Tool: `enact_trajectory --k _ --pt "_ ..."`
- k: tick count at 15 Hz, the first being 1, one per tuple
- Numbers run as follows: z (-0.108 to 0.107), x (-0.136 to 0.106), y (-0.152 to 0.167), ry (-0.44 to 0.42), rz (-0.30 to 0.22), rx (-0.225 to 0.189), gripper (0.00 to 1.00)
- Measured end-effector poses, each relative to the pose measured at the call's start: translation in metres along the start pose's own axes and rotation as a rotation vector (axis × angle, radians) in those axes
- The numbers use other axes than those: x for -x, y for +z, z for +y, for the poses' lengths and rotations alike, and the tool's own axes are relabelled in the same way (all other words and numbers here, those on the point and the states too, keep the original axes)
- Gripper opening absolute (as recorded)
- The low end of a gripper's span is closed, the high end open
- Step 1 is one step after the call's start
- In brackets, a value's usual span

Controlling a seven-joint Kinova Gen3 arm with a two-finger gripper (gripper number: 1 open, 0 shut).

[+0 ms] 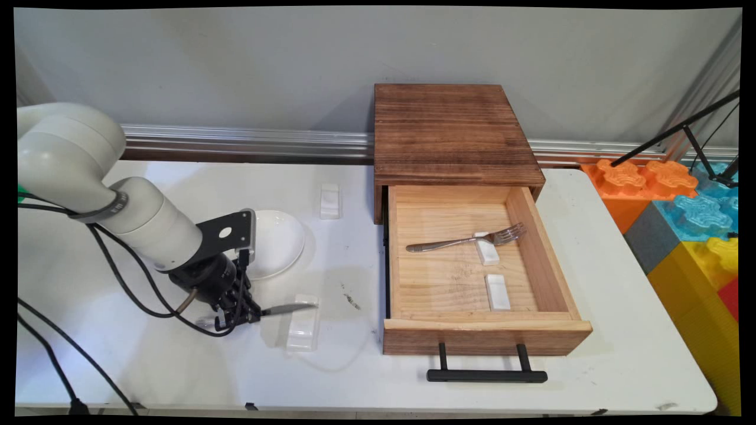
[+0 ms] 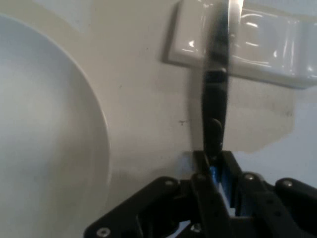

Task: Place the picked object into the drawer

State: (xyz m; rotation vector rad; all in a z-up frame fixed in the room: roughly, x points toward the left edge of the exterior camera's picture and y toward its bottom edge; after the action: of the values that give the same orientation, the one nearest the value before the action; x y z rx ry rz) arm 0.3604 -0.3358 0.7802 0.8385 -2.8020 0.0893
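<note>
You'll find no readable lettering on anything here. Your gripper sits low over the table, its fingers closed tight on the handle end of a knife. The blade runs out level to the right and lies across the top of a white rest; from the hand view it seems to touch the rest, though blur makes that unsure. A white plate lies just behind the gripper, partly hidden by the wrist. Another rest sits farther back, near the wooden box. To the right the drawer stands pulled open; inside, a fork leans its tines on one rest, with a spare rest nearer the front. Coloured foam blocks sit past the table's right edge
</note>
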Motion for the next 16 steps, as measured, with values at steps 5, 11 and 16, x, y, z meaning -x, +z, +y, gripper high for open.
enact_trajectory --k 5,11,16 --pt "0.001 0.000 0.000 -0.002 0.000 0.010 0.00" --pt "0.003 -0.004 -0.009 -0.003 -0.004 0.024 0.00" --pt "0.000 -0.012 -0.033 0.006 -0.013 0.029 0.00"
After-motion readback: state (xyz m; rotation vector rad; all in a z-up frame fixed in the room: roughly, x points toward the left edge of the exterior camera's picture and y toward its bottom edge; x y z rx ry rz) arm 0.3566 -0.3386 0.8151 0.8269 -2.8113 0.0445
